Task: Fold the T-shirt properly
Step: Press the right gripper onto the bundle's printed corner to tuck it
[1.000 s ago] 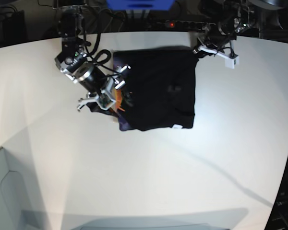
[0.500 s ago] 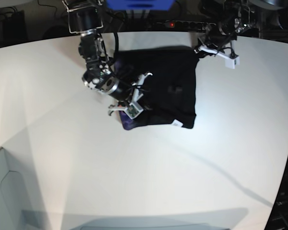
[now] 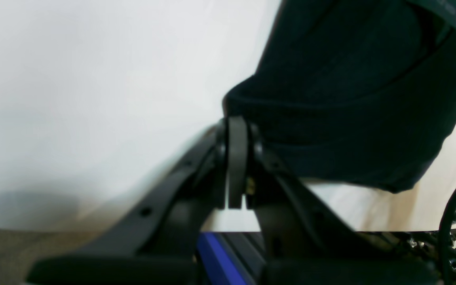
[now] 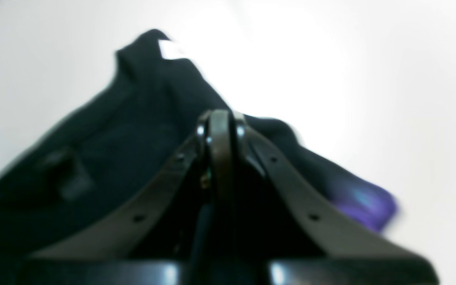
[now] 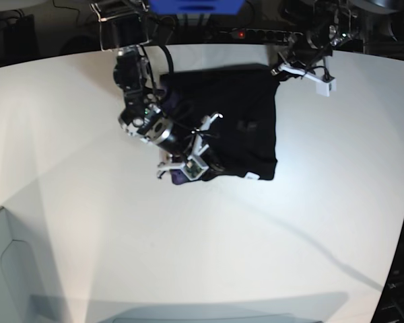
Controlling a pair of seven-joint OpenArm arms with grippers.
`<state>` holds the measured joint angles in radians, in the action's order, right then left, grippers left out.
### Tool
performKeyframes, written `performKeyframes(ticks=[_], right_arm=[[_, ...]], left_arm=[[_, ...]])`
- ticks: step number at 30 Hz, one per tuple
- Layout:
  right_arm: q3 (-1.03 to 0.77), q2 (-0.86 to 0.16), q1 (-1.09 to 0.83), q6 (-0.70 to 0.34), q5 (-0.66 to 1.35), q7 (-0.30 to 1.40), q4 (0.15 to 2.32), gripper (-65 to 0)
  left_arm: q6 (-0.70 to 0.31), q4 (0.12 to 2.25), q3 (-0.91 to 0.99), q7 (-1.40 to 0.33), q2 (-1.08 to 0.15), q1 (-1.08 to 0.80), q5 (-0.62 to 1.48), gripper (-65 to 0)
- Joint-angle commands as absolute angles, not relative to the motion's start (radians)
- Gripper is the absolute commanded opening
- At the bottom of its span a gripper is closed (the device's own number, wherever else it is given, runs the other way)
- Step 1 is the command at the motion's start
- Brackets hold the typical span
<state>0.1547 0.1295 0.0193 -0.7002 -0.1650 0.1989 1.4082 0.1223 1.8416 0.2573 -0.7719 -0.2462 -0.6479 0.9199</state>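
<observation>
1. Compare your base view with the one half a second back: your right gripper [image 5: 203, 156] has carried its fold further across the T-shirt [image 5: 246, 114], and it now sits lower and more toward the cloth's near edge than before.

2. A full second ago an orange and purple patch showed beside that gripper; now you see only a small purple sliver [image 5: 178, 175] peeking out at the near left corner of the cloth.

3. The left gripper [image 5: 281, 68] has not shifted across the three base pictures. It stays at the far right corner of the shirt, close to the table [image 5: 87, 222] edge.

4. In your right wrist view the right gripper [image 4: 220, 122] has its fingers pressed together, with the black T-shirt [image 4: 105, 130] spread directly under and around them. The blur keeps you from seeing whether cloth is pinched between them. The white tag [image 4: 170, 49] lies at the shirt's far tip and the purple print [image 4: 364, 206] sticks out to the right.

5. In your left wrist view the left gripper [image 3: 236, 130] is likewise closed, its tips touching the rolled edge of the T-shirt [image 3: 354, 103]. Whether fabric is actually caught there, you cannot tell.

6. The shirt lies as a roughly square folded bundle on the far middle of the white table, between your two grippers.
</observation>
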Motion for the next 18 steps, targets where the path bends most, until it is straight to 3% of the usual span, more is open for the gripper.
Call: performKeyframes(ticks=[1, 8, 10, 15, 18], right_arm=[[0.156, 0.142, 0.048, -0.698, -0.150, 0.179, 1.403, -65.0], [0.154, 0.156, 0.139, -0.698, -0.150, 0.177, 1.233, -65.0], [0.154, 0.156, 0.137, -0.698, -0.150, 0.177, 1.257, -65.0], [0.154, 0.153, 0.099, -0.698, -0.150, 0.177, 1.374, -65.0], [0.154, 0.151, 0.068, -0.698, -0.150, 0.177, 1.443, -65.0]], left_arm=[[0.116, 1.860, 0.260, -0.779, -0.251, -0.654, 0.926, -65.0], [0.124, 1.860, 0.260, -0.783, -0.251, -0.654, 0.932, -62.0], [0.127, 1.863, 0.260, -0.783, -0.251, -0.656, 0.934, -54.4], [0.122, 1.885, 0.225, -0.783, -0.255, -0.656, 0.929, -27.4], [0.117, 1.945, 0.228, -0.783, -0.257, -0.657, 0.929, -24.5]])
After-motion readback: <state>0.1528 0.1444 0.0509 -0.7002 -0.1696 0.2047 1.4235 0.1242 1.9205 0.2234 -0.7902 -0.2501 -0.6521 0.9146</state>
